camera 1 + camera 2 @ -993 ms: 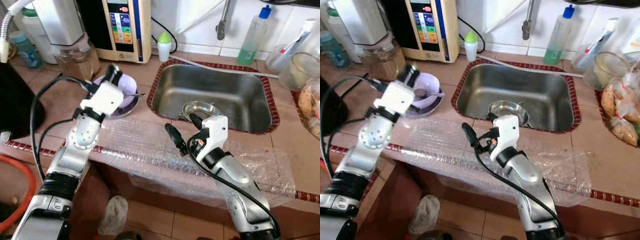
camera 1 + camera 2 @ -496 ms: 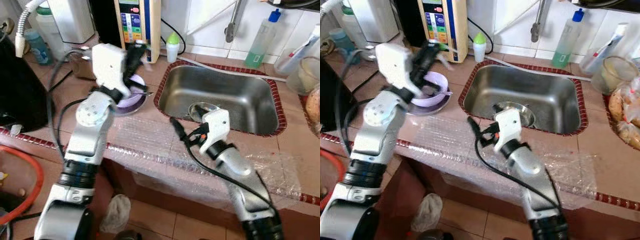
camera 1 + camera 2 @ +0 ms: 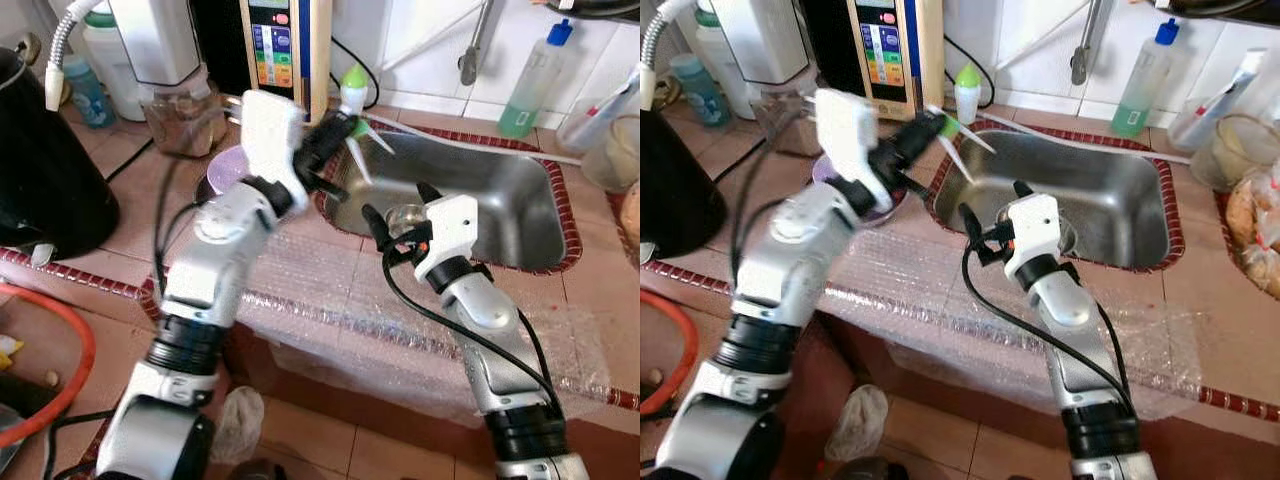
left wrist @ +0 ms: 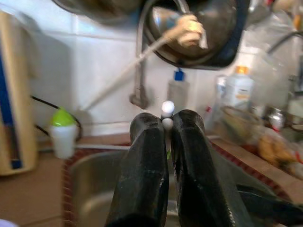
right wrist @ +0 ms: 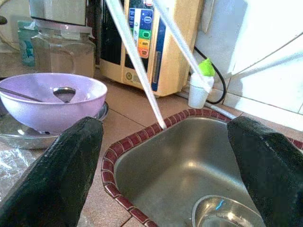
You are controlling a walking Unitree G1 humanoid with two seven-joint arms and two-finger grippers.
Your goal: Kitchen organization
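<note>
- The left end effector is clenched on a pair of white chopsticks, held over the sink's near-left corner.
- The right end effector is spread wide, empty, at the sink's front rim above a metal bowl.
- A purple bowl with a spoon sits on the bench left of the sink.

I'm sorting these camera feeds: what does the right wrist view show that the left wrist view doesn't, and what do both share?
The right wrist view shows a purple bowl with a spoon in it, a glass jar, and a pair of chopsticks crossing above the counter. The left wrist view shows the faucet, a row of bottles and the left end effector shut on the chopsticks' ends. Both share the steel sink and the small green-capped bottle.
</note>
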